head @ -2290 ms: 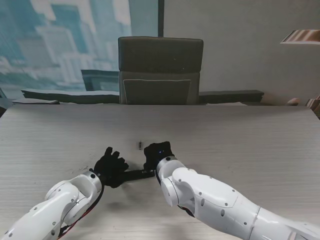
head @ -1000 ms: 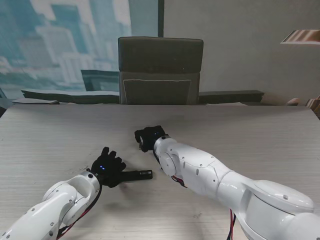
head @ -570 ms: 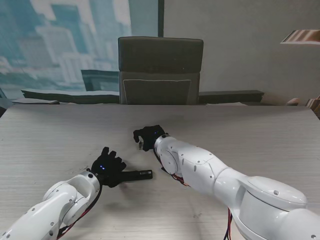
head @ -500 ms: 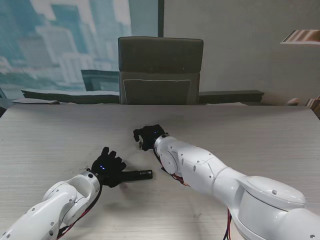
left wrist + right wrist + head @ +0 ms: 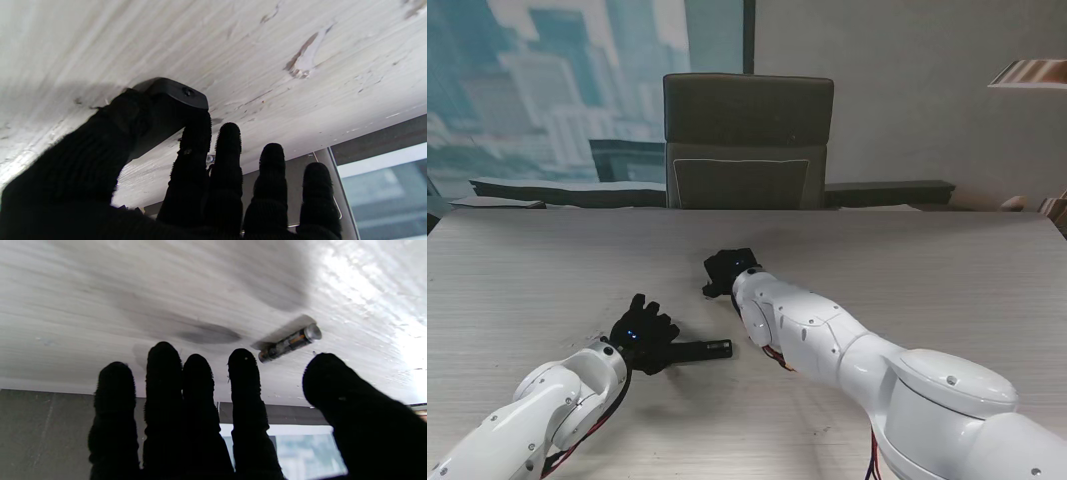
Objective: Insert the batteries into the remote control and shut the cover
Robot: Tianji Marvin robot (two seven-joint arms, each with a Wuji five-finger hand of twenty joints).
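The black-gloved left hand (image 5: 645, 335) grips one end of the slim black plastic remote control (image 5: 699, 350), which lies flat on the pale wood-grain table (image 5: 947, 290). The black-gloved right hand (image 5: 727, 271) hovers farther from me, fingers spread and empty, beside a small silver cylindrical battery (image 5: 289, 343) lying on the table.

A pale wood-grain table (image 5: 947, 270) fills the near part of the stand's view, its surface marked by scuffs and a chipped patch (image 5: 305, 58) seen from the left wrist. Behind the table's far edge stands a dark grey chair (image 5: 747, 140), pushed up to the middle of it. Beyond the chair, to the left, a window (image 5: 557, 80) shows city buildings, and a plain grey wall (image 5: 907, 90) stands to the right.
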